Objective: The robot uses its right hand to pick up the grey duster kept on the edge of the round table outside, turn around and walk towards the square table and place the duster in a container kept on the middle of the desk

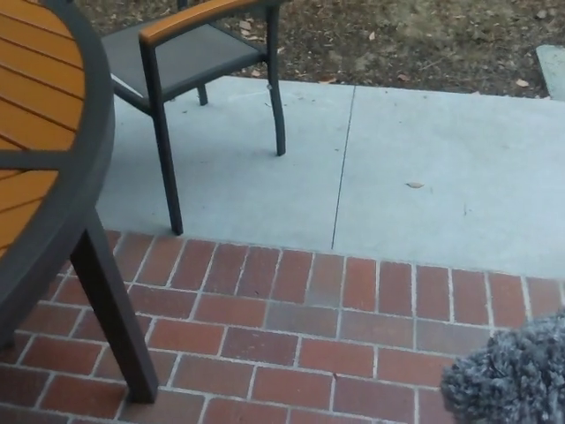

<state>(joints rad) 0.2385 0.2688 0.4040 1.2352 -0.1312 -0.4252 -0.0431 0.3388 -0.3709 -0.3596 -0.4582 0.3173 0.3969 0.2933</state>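
Observation:
The grey fluffy duster [514, 374] fills the bottom right corner of the head view, above the brick paving, and the picture's edge cuts it off. Whatever carries it is hidden; neither of my hands shows. The round table [86, 168], with orange slats and a dark rim, is at the far left, and only a slice of it is in view. One of its dark legs [115, 318] stands on the bricks. No square table or container is in view.
A dark chair [190, 53] with an orange armrest stands on the concrete slab [397, 168] behind the table. Red brick paving [291, 336] runs across the foreground. Bare ground with dry leaves [397, 35] lies beyond the slab.

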